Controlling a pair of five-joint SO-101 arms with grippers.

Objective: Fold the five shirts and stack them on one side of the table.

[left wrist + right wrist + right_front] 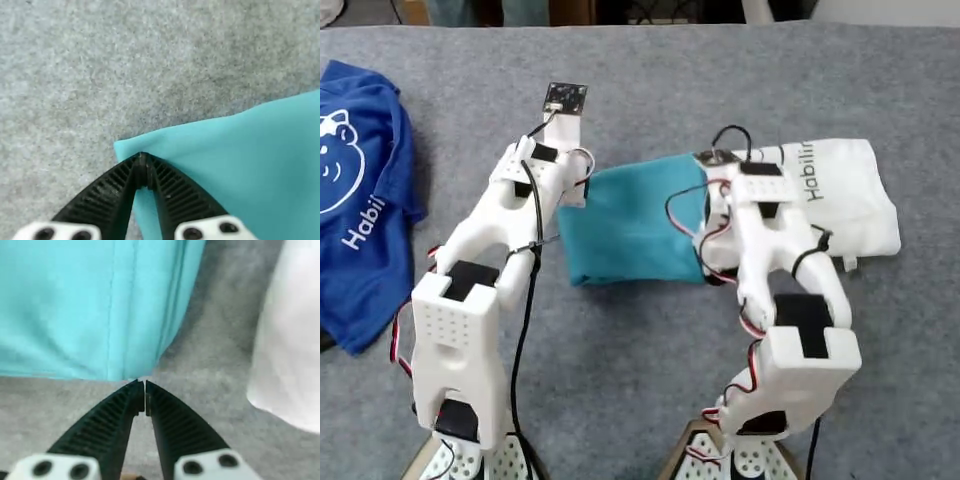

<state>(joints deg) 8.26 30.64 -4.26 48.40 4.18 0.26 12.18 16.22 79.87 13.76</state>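
Observation:
A folded teal shirt [630, 222] lies mid-table between the two arms. My left gripper [144, 159] is shut with its tips on a corner of the teal shirt [240, 165], apparently pinching the cloth. At another corner of the teal shirt [90, 305], my right gripper [140, 385] is also shut, its tips right at the hem. A folded white shirt [845, 195] lies just right of the teal one, partly under the right arm; it is the white shirt [295, 340] past a strip of grey. A blue shirt [360, 200] is spread at the left edge.
Grey felt [650, 60] covers the table, with bare stretches at the back and in front between the arm bases. The blue shirt runs off the left edge of the high view.

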